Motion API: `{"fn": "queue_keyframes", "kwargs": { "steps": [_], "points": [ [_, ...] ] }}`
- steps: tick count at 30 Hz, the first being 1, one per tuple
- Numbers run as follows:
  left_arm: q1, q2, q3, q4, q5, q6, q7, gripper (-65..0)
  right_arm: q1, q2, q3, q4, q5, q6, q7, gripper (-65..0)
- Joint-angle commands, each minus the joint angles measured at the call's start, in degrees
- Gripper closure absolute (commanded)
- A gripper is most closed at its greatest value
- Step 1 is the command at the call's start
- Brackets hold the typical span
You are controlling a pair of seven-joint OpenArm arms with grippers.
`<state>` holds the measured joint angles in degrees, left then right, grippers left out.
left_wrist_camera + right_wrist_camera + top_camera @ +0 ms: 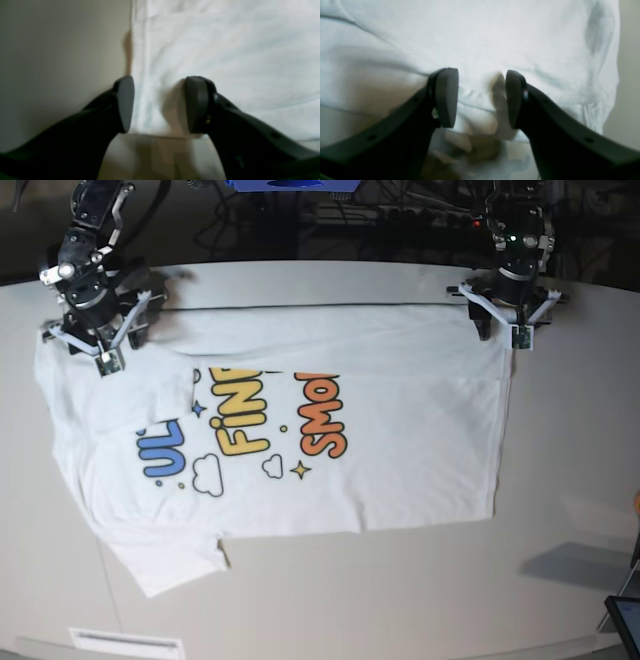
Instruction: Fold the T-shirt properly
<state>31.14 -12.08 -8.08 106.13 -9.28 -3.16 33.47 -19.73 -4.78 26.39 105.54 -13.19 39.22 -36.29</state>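
T-shirt (400, 440): one, print up. Two grippers, left (158, 105), right (481, 98), jaws spread astride edge.

Blurred in both wrist views, with cloth of the T-shirt (475, 110) between the pads not clearly gripped.

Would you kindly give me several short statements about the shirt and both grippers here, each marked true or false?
1. The T-shirt lies print side up on the table. True.
2. The left gripper is clamped shut on cloth. False: its jaws stand apart over the shirt's edge.
3. The right gripper has white fabric between its open fingers. True.
4. Both arms sit at the shirt's near edge in the base view. False: both are at its far edge.
5. The shirt is already folded into a small rectangle. False: it is mostly spread out.
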Motion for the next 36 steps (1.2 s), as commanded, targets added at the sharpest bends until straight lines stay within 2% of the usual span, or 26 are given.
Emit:
{"fn": "queue_keyframes", "kwargs": {
  "steps": [1,11,17,21,26,32,36],
  "points": [
    [0.21,-0.63,-0.50,1.26,0.09,0.48,-1.08,-30.9,-0.89,0.07,0.38,0.18,-2.68,0.78,-4.10,-29.9],
    [-0.06,-0.63,-0.41,1.35,0.09,0.48,-0.99,-30.9,-1.50,-0.02,0.38,0.97,-2.68,0.78,-4.10,-29.9],
    [0.12,-0.54,-0.41,4.42,0.09,0.48,-0.73,-30.9,-1.33,-0.02,0.03,6.33,-2.68,0.78,-5.25,-29.9],
    [-0.15,-0.45,-0.50,5.57,0.00,0.48,-0.64,-30.9,0.96,0.42,-0.15,7.21,-2.68,0.78,-8.76,-29.9],
    [-1.29,-0.28,-0.50,5.65,0.00,0.48,1.82,-30.9,2.10,0.42,-0.24,7.21,-2.68,0.78,-8.85,-29.9],
    [-2.43,-0.10,-0.41,7.24,-0.35,0.48,2.00,-30.9,3.42,0.51,-0.33,7.39,-2.68,0.78,-8.94,-29.9],
    [-4.72,0.69,0.30,6.88,-0.35,0.48,2.09,-30.9,5.35,1.65,-0.24,8.09,-2.68,0.78,-8.94,-29.9]
  ]
}}
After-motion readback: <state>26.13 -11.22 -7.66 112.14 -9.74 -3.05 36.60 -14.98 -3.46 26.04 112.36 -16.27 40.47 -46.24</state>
